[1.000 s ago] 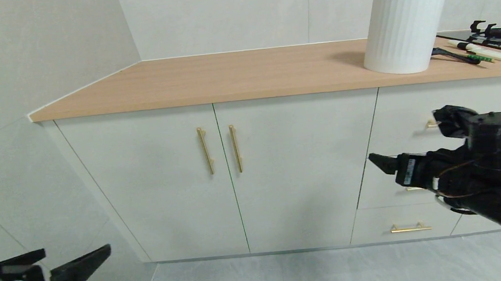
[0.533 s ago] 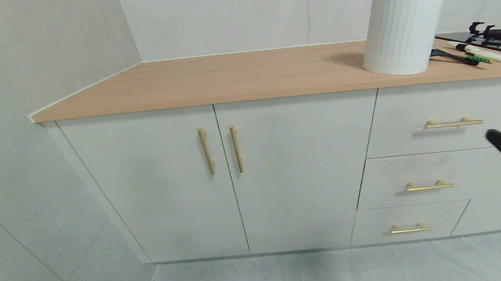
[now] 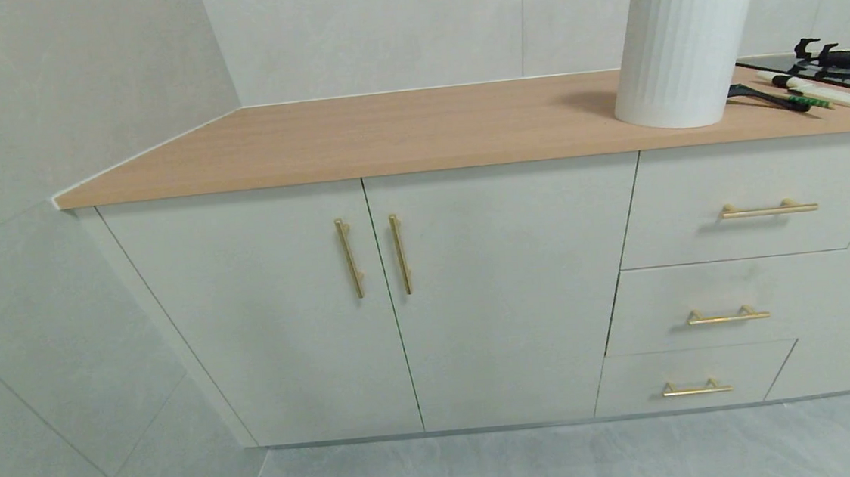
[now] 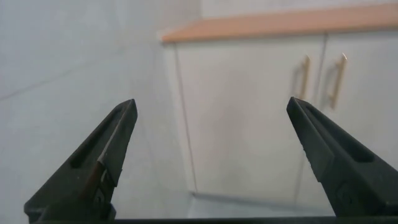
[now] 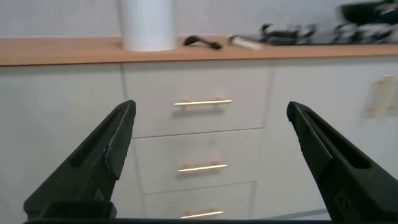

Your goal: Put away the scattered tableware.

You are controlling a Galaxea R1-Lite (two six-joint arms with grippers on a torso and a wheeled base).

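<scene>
PROGRESS: judged not begun, all pickups pending | left claw [image 4: 210, 104] and right claw [image 5: 210, 107] gaping wide, carrying nothing | black and white utensils [image 3: 770, 96] lying on light-brown wooden surface [image 3: 386, 131], well ahead of right claw, beside white ribbed cylinder [image 3: 686, 43]

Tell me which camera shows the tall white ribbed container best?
The head view: the tall white ribbed container stands whole on the wooden countertop. The right wrist view cuts off its top; the left wrist view faces the cupboard doors.

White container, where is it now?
Head view, right side: the white container stands on the countertop above the top drawer, utensils just to its right.
</scene>
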